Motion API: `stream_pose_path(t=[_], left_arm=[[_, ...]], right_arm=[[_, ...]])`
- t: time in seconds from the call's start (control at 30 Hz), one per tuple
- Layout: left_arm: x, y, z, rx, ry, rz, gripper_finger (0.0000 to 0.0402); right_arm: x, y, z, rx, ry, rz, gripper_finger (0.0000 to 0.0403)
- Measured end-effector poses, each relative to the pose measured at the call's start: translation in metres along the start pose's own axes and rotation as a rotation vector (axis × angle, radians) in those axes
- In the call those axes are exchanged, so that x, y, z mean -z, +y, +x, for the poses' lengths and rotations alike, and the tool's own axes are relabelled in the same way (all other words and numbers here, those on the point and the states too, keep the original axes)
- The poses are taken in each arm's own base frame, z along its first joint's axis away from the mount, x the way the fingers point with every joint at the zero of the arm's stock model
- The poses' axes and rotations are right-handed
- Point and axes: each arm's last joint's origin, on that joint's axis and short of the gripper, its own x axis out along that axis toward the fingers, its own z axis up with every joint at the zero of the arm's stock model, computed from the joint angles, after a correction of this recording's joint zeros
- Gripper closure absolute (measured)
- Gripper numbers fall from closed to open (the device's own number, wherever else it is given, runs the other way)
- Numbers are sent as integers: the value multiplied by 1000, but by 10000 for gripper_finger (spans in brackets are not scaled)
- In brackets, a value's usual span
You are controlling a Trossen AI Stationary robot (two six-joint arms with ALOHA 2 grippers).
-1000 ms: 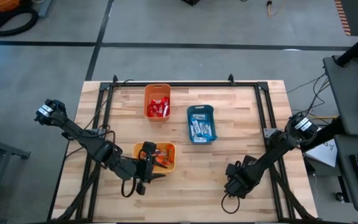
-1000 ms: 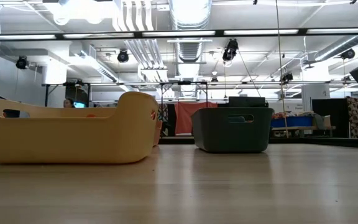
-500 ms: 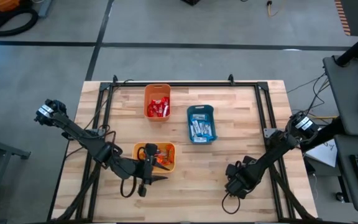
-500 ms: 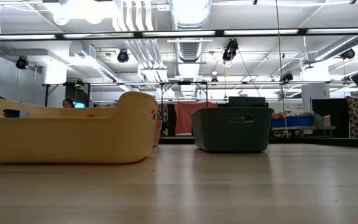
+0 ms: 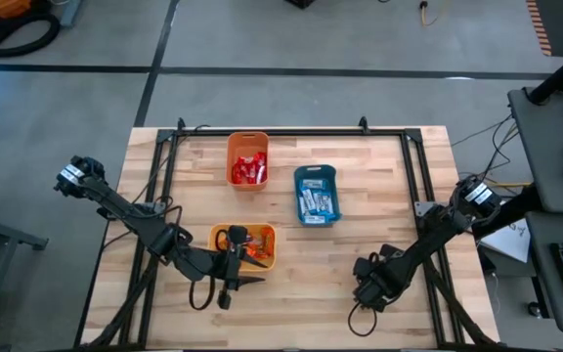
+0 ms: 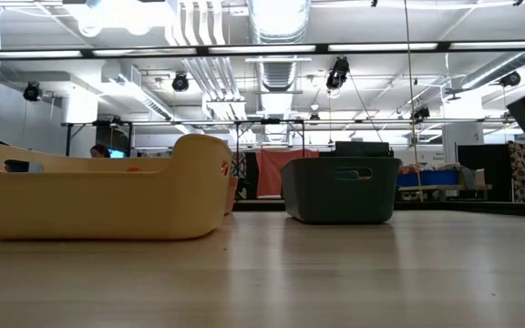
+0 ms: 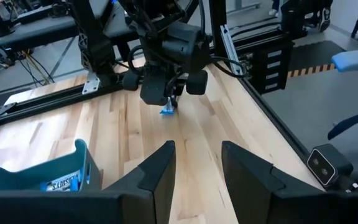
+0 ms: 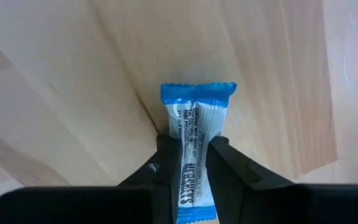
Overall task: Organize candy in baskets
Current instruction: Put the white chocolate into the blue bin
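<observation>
Blue-and-white candy bar [image 8: 195, 152] lies on the wooden desk [image 5: 379, 176], the right hand [image 8: 190, 168] clamped across its slippery wrapper near the middle. An off-centre pinch could let it swing or slip out. The left hand [image 7: 194, 165], fingers apart, waits beside the yellow basket [image 5: 266, 256].

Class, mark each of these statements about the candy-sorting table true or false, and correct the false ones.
1. The right end effector is closed on a blue and white candy bar. True.
2. The orange basket holds blue candy. False: it holds red candy.
3. The left end effector holds a candy bar. False: nothing is between its fingers.
4. The teal-blue basket holds blue and white candy. True.
5. The yellow basket lies nearest the left arm. True.
</observation>
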Motion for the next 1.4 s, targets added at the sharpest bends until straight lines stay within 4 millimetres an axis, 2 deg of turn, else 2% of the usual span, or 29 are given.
stream_pose_path(t=[0.2, 0.4, 0.57, 0.8, 0.97, 1.1, 1.27, 1.4], left_arm=[[-2, 2, 0, -75, -20, -19, 287], [0, 6, -1, -209, -4, -47, 287], [2, 6, -1, -211, 6, -54, 287], [4, 1, 3, -95, 18, -65, 287], [8, -2, 11, -97, 30, -80, 287], [12, -5, 17, -97, 37, -75, 287], [16, -8, 24, -99, 41, -72, 288], [18, -10, 28, -99, 44, -70, 317]], right_arm=[[2, -2, -13, -51, -35, -7, 343], [4, -8, -38, -125, -178, -25, 343], [6, -13, -55, -174, -272, -11, 349], [11, -17, -64, -260, -220, 158, 378], [18, -14, -54, -267, -122, 257, 393], [22, -8, -36, -269, -93, 263, 394], [16, -1, -10, -223, -83, 275, 394], [12, 4, 4, -170, -73, 259, 394]])
